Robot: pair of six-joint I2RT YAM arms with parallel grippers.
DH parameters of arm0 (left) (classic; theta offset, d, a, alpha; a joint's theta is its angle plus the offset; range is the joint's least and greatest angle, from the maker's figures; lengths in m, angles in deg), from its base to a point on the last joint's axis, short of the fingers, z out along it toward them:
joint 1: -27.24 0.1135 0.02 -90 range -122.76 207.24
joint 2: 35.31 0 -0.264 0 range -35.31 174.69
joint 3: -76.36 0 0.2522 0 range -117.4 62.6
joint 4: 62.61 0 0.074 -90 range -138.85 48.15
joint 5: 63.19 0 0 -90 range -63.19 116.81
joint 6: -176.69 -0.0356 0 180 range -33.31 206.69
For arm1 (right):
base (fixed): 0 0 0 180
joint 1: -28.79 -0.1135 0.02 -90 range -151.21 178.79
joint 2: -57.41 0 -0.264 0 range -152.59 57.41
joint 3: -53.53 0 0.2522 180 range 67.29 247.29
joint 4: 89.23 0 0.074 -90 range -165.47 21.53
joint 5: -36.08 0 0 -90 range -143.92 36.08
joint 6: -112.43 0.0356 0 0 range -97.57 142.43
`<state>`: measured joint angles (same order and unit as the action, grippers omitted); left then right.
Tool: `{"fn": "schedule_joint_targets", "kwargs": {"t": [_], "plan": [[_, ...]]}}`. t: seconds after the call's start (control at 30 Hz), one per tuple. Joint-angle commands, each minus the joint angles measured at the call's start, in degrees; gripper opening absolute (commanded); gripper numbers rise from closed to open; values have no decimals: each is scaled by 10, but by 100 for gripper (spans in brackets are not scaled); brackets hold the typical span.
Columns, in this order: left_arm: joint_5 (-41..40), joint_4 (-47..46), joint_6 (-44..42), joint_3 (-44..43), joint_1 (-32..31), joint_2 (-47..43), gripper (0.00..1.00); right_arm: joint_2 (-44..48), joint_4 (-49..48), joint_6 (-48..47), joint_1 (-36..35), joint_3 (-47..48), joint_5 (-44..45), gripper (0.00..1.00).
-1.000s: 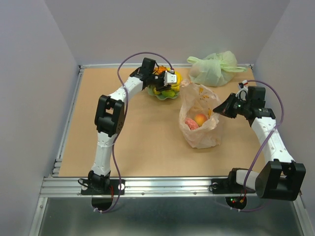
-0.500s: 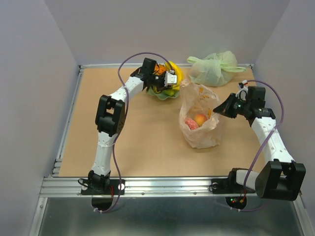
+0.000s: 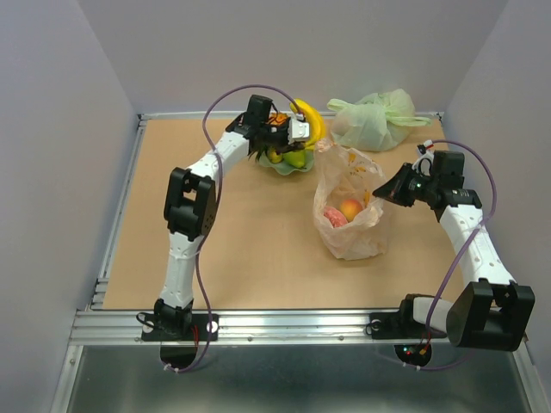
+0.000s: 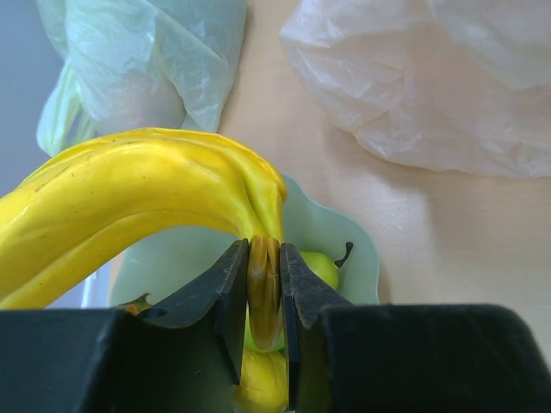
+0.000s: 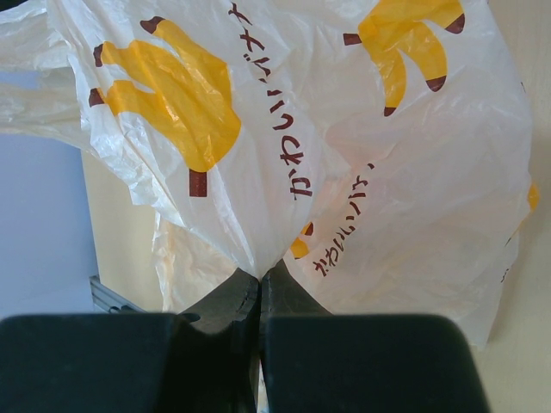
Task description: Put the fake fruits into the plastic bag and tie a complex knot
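— What does the left gripper [image 4: 263, 258] have?
— The stem of the yellow bananas [image 4: 129, 198], pinched between jaws drawn in close on both sides. The bunch arches off to one side of the fingers.
— And below it?
— The pale green bowl [image 4: 349, 237], near the middle of the table's [image 3: 250, 249] far edge. A small green fruit [image 4: 320, 267] lies in it. I can't tell whether the bananas touch the bowl.
— The right gripper [image 5: 260, 280]?
— Fully closed, with a fold of the plastic bag [image 5: 387, 172] nipped between its tips, on the bag's right side.
— Where does that bag stand?
— Right of the table's centre, mouth up, just beside the bowl. Through its film show a peach [image 3: 350, 208] and the watermelon slice [image 3: 333, 217].
— Anything else?
— A green knotted bag [image 3: 372, 119] by the far edge, toward the right corner.
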<state>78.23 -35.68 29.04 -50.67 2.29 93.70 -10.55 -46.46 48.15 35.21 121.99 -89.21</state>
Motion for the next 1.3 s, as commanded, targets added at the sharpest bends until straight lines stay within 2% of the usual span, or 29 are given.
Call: {"fn": "schedule_joint_targets", "kwargs": {"t": [0.0, 0.23, 0.33, 0.43, 0.6, 0.7, 0.77, 0.9, 1.13, 1.27], "plan": [[19, -42, 33, -13, 13, -111, 0, 3, -16, -10, 6, 44, 1, 0], [20, -26, 52, 44, 55, -221, 0, 4, -17, -20, 6, 40, -1, 0], [42, 75, 24, 47, 66, -296, 0, 3, -18, -22, 6, 41, -5, 0], [70, 111, 18, 87, 62, -354, 0, 2, -18, -26, 6, 40, -16, 0], [72, 129, 29, 179, 13, -473, 0, 7, -19, -26, 6, 36, -29, 0], [43, 155, -5, 216, -62, -508, 0, 13, -18, -27, 6, 37, -31, 0], [20, 177, -24, 230, -118, -509, 0, 20, -18, -28, 6, 36, -33, 0], [-4, 201, -50, 221, -175, -462, 0, 30, -18, -25, 6, 35, -36, 0], [-33, 250, -80, 135, -219, -323, 0, 50, -18, -21, 6, 37, -34, 0], [-26, 351, -170, 118, -224, -264, 0, 51, -18, -22, 6, 45, -30, 0]]}}
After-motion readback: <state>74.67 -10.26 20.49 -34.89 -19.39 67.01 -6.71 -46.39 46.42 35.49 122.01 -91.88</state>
